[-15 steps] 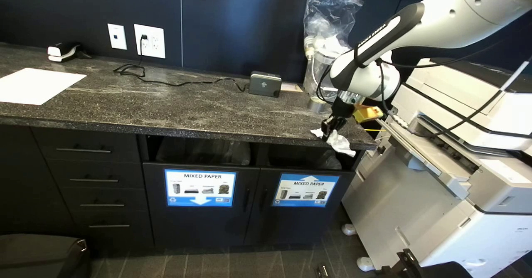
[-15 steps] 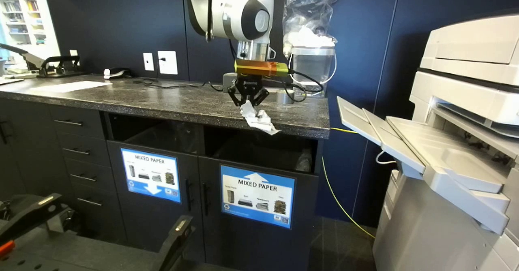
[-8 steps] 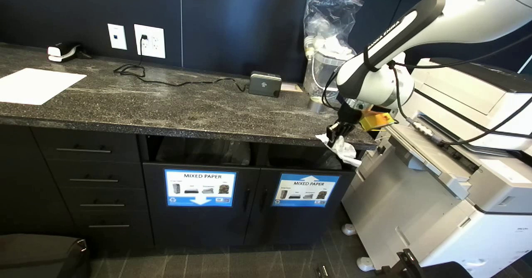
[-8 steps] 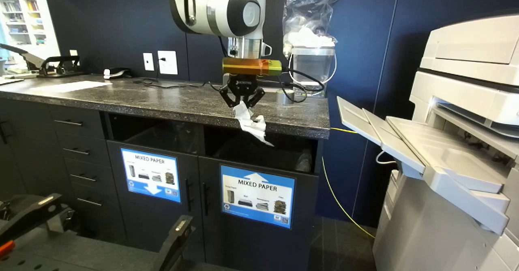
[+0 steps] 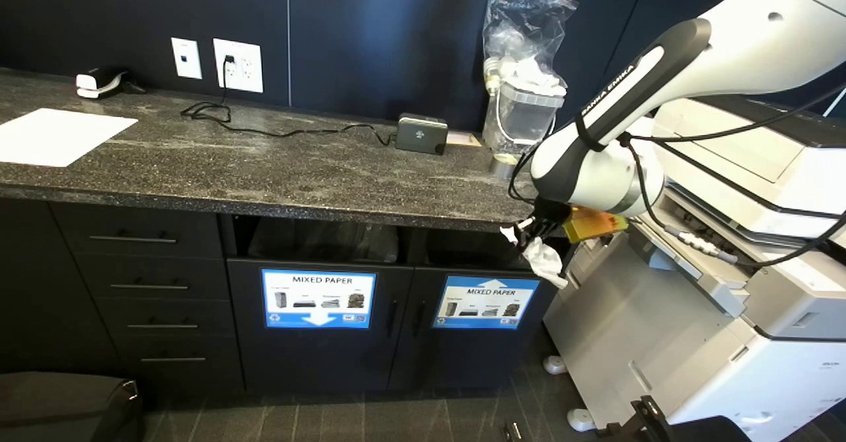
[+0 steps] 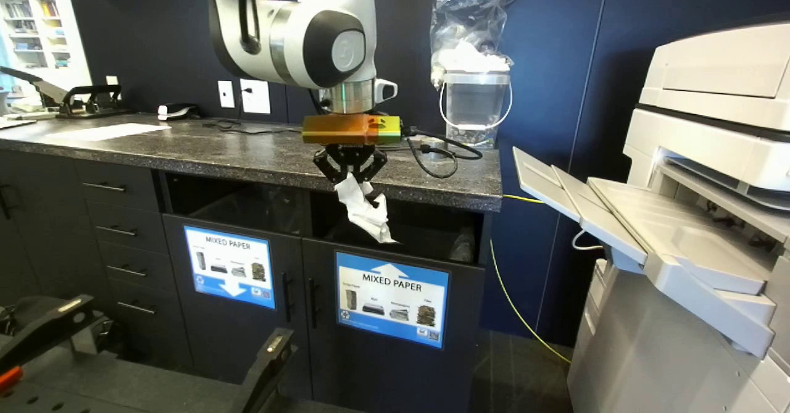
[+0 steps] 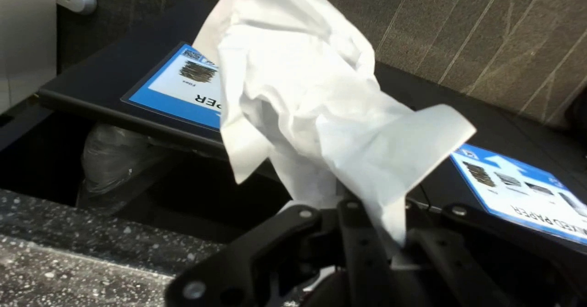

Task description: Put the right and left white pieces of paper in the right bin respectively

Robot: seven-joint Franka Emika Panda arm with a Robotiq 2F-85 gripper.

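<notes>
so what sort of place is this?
Probably an office copy or print area: a big printer or copier stands next to the counter, and two MIXED PAPER signs sit below the countertop.

Two bins (image 6: pixel 395 367), two signs (image 6: pixel 393 299).
We count one crumpled paper (image 6: pixel 363 208), one large flat sheet (image 5: pixel 63 137), four drawers (image 5: pixel 149 270), one printer (image 6: pixel 679 240), one arm (image 6: pixel 336 49).

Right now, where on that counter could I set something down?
A broad bare patch of counter runs from the black cord to the front edge, between the white sheet and the small box. Toward the printer it's crowded: clear bucket, silver roll and, at that edge, the end effector holding crumpled paper.
</notes>
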